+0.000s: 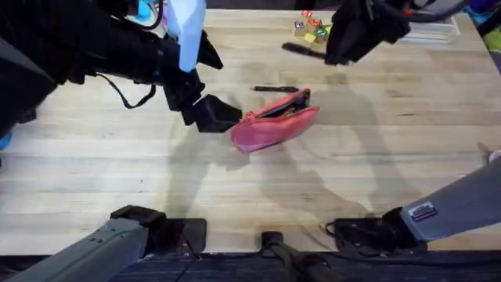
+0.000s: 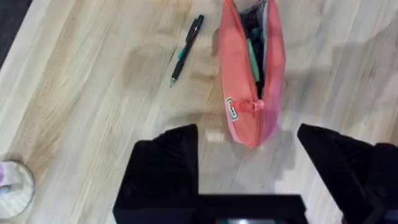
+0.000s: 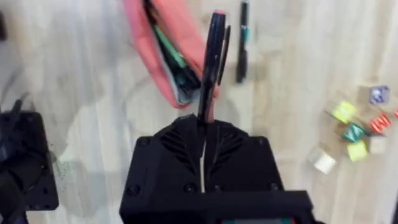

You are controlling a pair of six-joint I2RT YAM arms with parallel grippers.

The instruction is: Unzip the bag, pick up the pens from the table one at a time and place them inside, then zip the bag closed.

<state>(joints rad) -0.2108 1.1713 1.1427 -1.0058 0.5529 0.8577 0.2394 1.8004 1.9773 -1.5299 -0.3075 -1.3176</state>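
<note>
Arm links: grey tubes at the lower edge of the overhead view, running into black joint housings.
Marking: a small white label with red and dark print on the right arm's grey link.
Cables: a thin black cable loops under the left arm; more black cable lies by the right base.
Left claw point(image 2: 249, 165): matte black, two broad wedge fingers.
Right claw point(image 3: 204, 127): black block body with ribbed, fan-like grooves and small round screws on its face.
</note>
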